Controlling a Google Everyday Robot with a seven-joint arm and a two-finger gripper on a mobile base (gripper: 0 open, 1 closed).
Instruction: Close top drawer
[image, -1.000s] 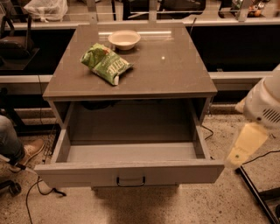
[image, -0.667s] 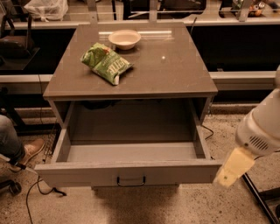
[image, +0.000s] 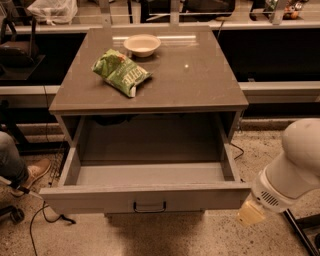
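Note:
The top drawer (image: 100, 198) of the grey cabinet is pulled far out toward me. Its deep box interior (image: 150, 172) holds nothing, and its flat front carries a small dark bar handle (image: 149, 206) at the centre. My gripper (image: 251, 214) is at the lower right, at the end of the white arm (image: 295, 170). It sits just outside the drawer front's right corner, at about the height of the front panel. I cannot tell whether it touches the drawer.
On the cabinet top (image: 200, 80) lie a green snack bag (image: 121, 72) and a pale bowl (image: 142, 44). A seated person's leg and shoe (image: 22, 172) are at the left, with cables on the floor. A dark frame (image: 305, 232) stands at the lower right.
My arm and gripper have moved down and to the left, from beside the cabinet's right side to the drawer front's right corner. The drawer has not moved.

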